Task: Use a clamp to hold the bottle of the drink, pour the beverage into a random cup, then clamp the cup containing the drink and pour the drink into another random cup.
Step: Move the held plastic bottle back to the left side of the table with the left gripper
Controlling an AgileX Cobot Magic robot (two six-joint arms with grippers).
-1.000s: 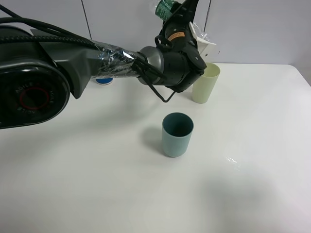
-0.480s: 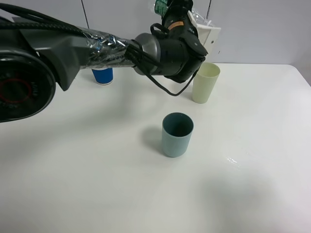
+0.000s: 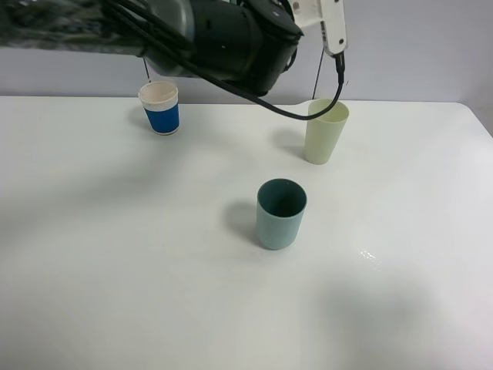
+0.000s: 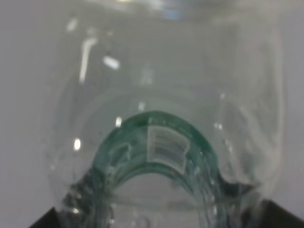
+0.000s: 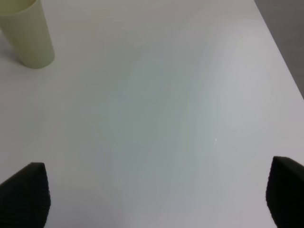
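We see the left hand [image 4: 161,214] closed around a clear plastic bottle with a green label [image 4: 161,95]. The bottle fills the left wrist view, with the dark fingertips [image 4: 50,219] showing at either side of it. It is held up off the white desk [image 3: 115,270], and the high camera shows only the dark left arm [image 3: 223,38] reaching over the far edge.

Three cups stand upright on the desk, well apart from one another. A blue paper cup with a white rim [image 3: 159,108] is near the far edge, toward the far left corner. A tall pale yellow-green plastic cup [image 3: 326,132] is also near the far edge, right of its middle, and a black cable [image 3: 308,116] from the arm loops just beside its rim. A teal plastic cup [image 3: 281,213] stands about the middle of the desk. We cannot tell whether any cup holds drink.

The right hand [image 5: 155,190] is spread wide over bare desk with nothing in it
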